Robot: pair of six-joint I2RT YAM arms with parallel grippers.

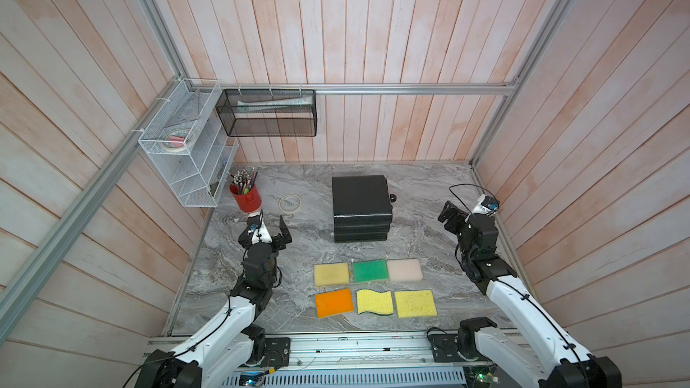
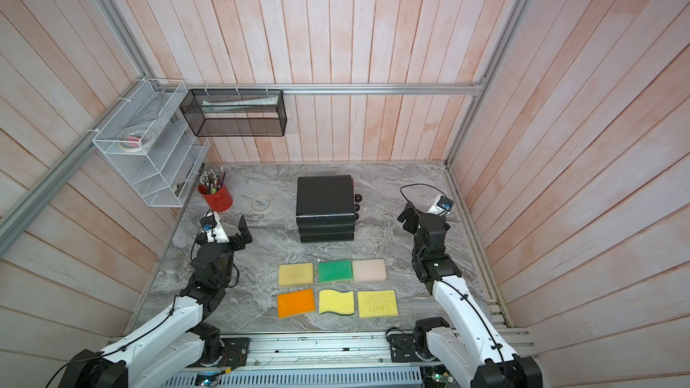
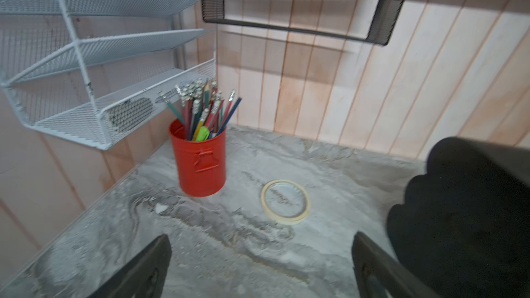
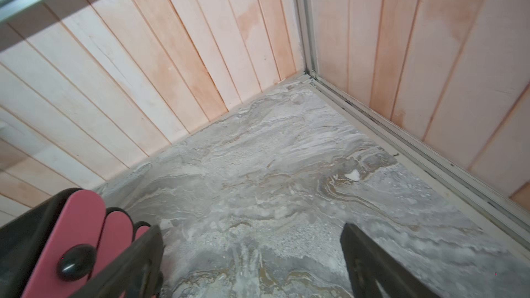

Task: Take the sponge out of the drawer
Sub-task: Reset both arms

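L gripper (image 3: 261,268) spread, empty; R gripper (image 4: 252,265) spread, empty, near black three-drawer cabinet (image 1: 360,199) w/ pink fronts, all shut.

Chest (image 1: 360,199) is sitting mid-table (image 1: 422,225), toward the back wall; sponges (image 1: 369,270) are lying in two rows of three before it. Cup (image 1: 246,197) is standing back left, tape (image 1: 290,203) lying between cup and chest. Two racks (image 1: 186,151) are hanging above that corner.
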